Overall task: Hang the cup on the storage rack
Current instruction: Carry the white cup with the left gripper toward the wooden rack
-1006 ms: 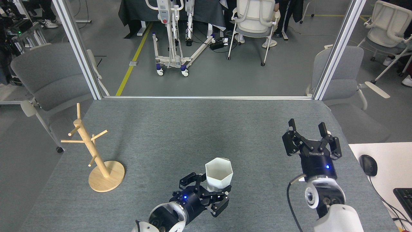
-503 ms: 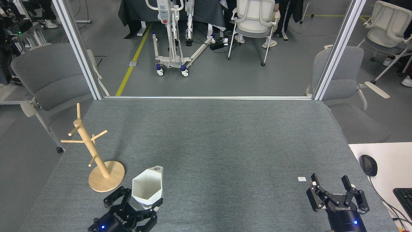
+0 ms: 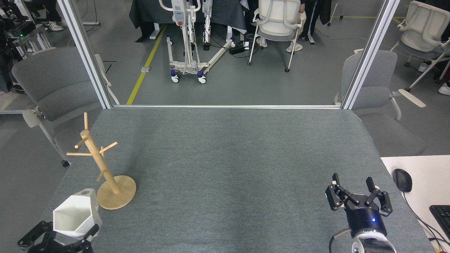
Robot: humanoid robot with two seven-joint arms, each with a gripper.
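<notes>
One cup (image 3: 75, 219), one rack (image 3: 105, 172), seemingly.

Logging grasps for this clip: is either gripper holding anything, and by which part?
The left gripper holds the cup by its lower body, opening tilted up. The right gripper is open and empty.

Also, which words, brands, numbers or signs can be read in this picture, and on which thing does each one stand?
Right tool: a short white marking on its black body, too small and blurred to read.
Cup: no text.
Storage rack: no text.
Left tool, closed on the cup: no text visible.
Keyboard: key legends too small to read.
Nothing else legible.
</notes>
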